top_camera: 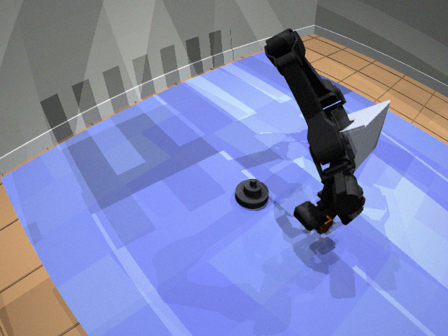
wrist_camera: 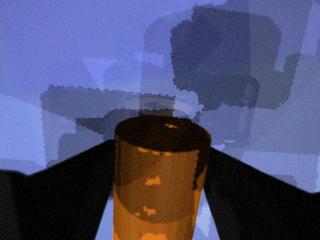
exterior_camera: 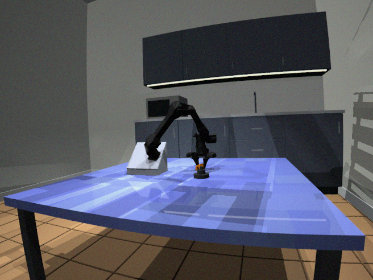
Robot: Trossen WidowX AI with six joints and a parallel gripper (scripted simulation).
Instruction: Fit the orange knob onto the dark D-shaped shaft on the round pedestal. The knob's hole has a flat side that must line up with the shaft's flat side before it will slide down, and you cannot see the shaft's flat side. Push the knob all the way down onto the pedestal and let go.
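One knob (top_camera: 325,227) (exterior_camera: 198,167) (wrist_camera: 158,171) sat in the half-open gripper (top_camera: 321,225) (exterior_camera: 200,166) (wrist_camera: 159,151) – clasped both sides (presumably against twisting) – apart from the pedestal (top_camera: 243,200) (exterior_camera: 200,175).

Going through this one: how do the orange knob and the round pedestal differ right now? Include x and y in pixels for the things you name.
The orange knob (top_camera: 325,225) (exterior_camera: 199,167) (wrist_camera: 156,182) is between the tool's fingers; the round pedestal (top_camera: 251,201) (exterior_camera: 200,175) stands free of them. The knob is orange, the pedestal dark. The pedestal carries an upright shaft; the knob is off it. Both look rounded.
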